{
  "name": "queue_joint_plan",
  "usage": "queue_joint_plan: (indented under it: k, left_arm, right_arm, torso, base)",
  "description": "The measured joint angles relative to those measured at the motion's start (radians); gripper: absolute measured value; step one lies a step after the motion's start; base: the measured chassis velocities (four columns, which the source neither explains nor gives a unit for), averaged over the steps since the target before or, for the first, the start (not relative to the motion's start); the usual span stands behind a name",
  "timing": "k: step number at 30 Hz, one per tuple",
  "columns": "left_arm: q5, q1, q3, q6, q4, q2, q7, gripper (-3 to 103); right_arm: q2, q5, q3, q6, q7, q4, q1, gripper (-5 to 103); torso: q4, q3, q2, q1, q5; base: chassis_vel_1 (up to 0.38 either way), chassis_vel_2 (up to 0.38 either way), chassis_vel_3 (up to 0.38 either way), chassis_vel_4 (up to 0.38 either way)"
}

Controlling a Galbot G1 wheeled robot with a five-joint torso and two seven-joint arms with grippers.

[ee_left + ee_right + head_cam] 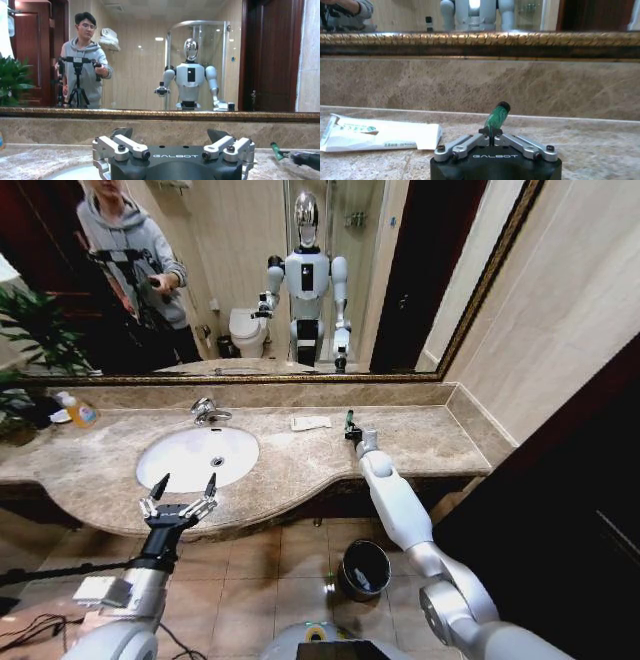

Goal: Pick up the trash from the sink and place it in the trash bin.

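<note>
Floor tiles nearest the robot carried the small round black trash bin with a shiny rim point(364, 568), which was seen below the counter edge and just beside the right forearm. Farther out, the left gripper point(182, 500) was held with its fingers spread wide and empty over the front lip of the beige-brown marble countertop point(440, 442), just short of the white oval sink basin point(196, 457).

Beyond that, the right gripper point(493, 141) was seen closed on a small green tube-like piece of trash point(496, 115) above the countertop, to the right of the basin. The piece's long axis was tilted up and away from the jaws toward the mirror. The bin lay back toward the robot and downward from this hand, so the right arm was judged much the nearer for the drop.

A flat white rectangular packet point(380, 133) was left lying on the marble just beside that gripper, on the basin side.
</note>
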Motion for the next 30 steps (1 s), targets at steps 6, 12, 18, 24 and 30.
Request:
queue_joint_plan:
  k: [6, 12, 18, 24, 30]
  left_arm:
    - [0.0, 0.0, 0.0, 0.0, 0.0, 0.0, 0.001, 100]
    - [0.0, 0.0, 0.0, 0.0, 0.0, 0.0, 0.0, 100]
    - [0.0, 0.0, 0.0, 0.0, 0.0, 0.0, 0.0, 100]
    - [0.0, 0.0, 0.0, 0.0, 0.0, 0.0, 0.0, 100]
    - [0.0, 0.0, 0.0, 0.0, 0.0, 0.0, 0.0, 100]
  right_arm:
    - [-0.084, 0.038, 0.028, 0.033, 0.004, 0.168, -0.11, 0]
    - [-0.196, 0.048, 0.128, 0.133, -0.002, 0.428, -0.387, 0]
    - [-0.25, 0.045, 0.188, 0.163, 0.013, 0.628, -0.586, 0]
    - [-0.247, -0.011, 0.252, 0.199, 0.018, 0.81, -0.827, 0]
    - [-0.19, -0.108, 0.258, 0.288, 0.002, 0.847, -0.98, 0]
  torso:
    - [0.0001, 0.0, 0.0, 0.0, 0.0001]
    - [-0.0004, 0.0, 0.0, 0.0, 0.0002]
    - [-0.0002, 0.0, 0.0, 0.0, 0.0002]
    - [-0.0004, 0.0, 0.0, 0.0, -0.0001]
    - [-0.0001, 0.0, 0.0, 0.0, -0.0004]
  base:
    - [0.0, 0.0, 0.0, 0.0]
    - [0.0, 0.0, 0.0, 0.0]
    - [0.0, 0.0, 0.0, 0.0]
    - [0.0, 0.0, 0.0, 0.0]
    - [0.0, 0.0, 0.0, 0.0]
